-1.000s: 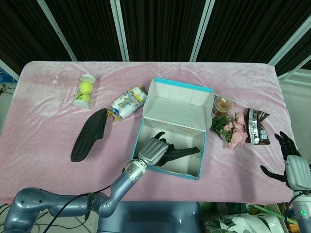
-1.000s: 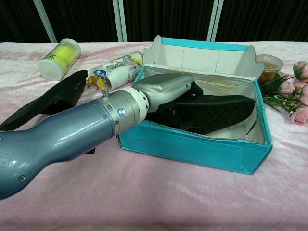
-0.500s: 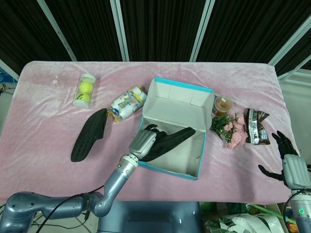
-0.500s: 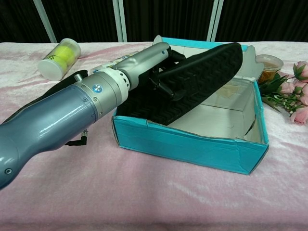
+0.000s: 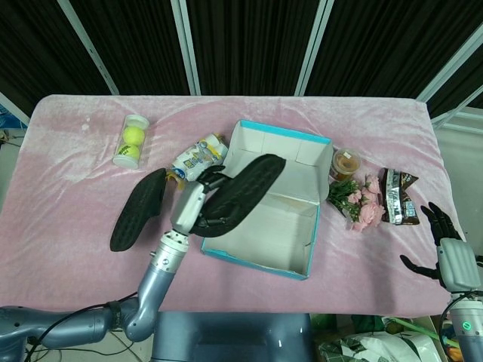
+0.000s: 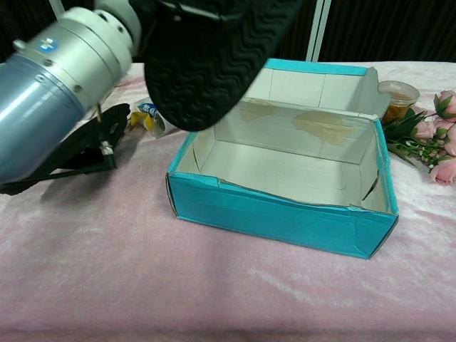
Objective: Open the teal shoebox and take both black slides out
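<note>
Left hand [image 5: 190, 207] gripped slide [image 5: 240, 193] at toe end, held above box [image 5: 260, 260]. Looked light, flexible, probably grippy rubber. Other slide [image 5: 138, 209] lay on cloth. Right hand [image 5: 445, 245] spread, empty.

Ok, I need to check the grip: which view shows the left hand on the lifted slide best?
The head view: the left hand grips the lifted slide above the shoebox. The chest view shows mostly the wrist and the slide's sole; the fingers are cropped.
</note>
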### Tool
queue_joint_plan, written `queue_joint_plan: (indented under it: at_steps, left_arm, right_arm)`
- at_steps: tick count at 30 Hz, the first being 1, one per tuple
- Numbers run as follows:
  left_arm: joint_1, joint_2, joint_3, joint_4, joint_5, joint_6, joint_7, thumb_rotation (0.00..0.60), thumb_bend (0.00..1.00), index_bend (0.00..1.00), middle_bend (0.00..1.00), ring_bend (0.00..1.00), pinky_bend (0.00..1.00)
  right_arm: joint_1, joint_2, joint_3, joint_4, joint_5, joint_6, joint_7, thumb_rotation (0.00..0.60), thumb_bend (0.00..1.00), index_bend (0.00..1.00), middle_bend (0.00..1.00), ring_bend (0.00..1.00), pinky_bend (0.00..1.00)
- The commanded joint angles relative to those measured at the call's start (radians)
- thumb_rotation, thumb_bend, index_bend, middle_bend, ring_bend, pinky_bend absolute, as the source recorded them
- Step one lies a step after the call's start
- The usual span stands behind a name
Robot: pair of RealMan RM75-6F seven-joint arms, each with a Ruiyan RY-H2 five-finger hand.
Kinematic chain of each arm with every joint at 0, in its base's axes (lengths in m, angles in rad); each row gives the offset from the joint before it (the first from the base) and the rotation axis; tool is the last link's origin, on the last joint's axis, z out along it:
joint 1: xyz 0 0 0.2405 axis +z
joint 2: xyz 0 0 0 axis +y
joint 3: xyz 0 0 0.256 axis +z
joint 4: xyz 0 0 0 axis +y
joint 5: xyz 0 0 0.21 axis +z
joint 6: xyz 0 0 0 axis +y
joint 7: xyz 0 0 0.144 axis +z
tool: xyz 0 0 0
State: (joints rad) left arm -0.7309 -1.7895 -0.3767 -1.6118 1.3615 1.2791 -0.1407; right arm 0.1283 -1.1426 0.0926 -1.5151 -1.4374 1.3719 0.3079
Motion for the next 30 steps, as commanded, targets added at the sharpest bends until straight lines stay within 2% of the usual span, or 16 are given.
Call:
queue_joint_plan:
  at_steps: [1,7,10,13,21,26,29,30]
  left_arm:
    - [0.081,0.104,0.011,-0.024,-0.036,0.037,0.046,0.600,0.39,0.45,0.57,0.36,0.17]
    - [0.154,0.176,0.022,0.047,-0.204,0.016,0.138,0.600,0.39,0.45,0.57,0.36,0.16]
    - [0.172,0.162,0.022,0.105,-0.278,-0.002,0.140,0.600,0.39,0.45,0.57,0.36,0.16]
    - [0.173,0.097,0.011,0.209,-0.364,-0.033,0.130,0.600,0.39,0.44,0.57,0.36,0.16]
    - [0.179,0.059,-0.011,0.208,-0.397,-0.095,0.027,0.600,0.38,0.42,0.57,0.36,0.17]
    - [0.182,0.061,-0.010,0.205,-0.392,-0.107,0.020,0.600,0.35,0.40,0.54,0.34,0.17]
    - [0.180,0.077,0.010,0.196,-0.381,-0.117,0.060,0.600,0.23,0.31,0.47,0.25,0.13]
    - [0.178,0.085,0.020,0.191,-0.376,-0.122,0.079,0.600,0.17,0.25,0.41,0.20,0.11]
  right_arm:
    - [0.001,-0.002,0.001,0.008,-0.002,-0.001,0.008,0.600,0.10,0.00,0.00,0.02,0.21]
    - [0.012,-0.008,0.002,0.024,-0.007,-0.013,0.020,0.600,0.10,0.00,0.00,0.02,0.21]
    - [0.021,-0.016,0.002,0.028,-0.012,-0.023,0.023,0.600,0.10,0.00,0.00,0.02,0.21]
    - [0.033,-0.023,0.001,0.027,-0.024,-0.031,0.018,0.600,0.10,0.00,0.00,0.02,0.21]
    - [0.031,-0.027,-0.005,0.025,-0.021,-0.030,0.014,0.600,0.10,0.00,0.00,0.02,0.21]
    - [0.029,-0.024,-0.006,0.024,-0.021,-0.026,0.015,0.600,0.10,0.00,0.00,0.02,0.21]
    - [0.028,-0.023,-0.006,0.023,-0.021,-0.024,0.015,0.600,0.10,0.00,0.00,0.02,0.21]
    - [0.028,-0.023,-0.006,0.023,-0.021,-0.024,0.015,0.600,0.10,0.00,0.00,0.02,0.21]
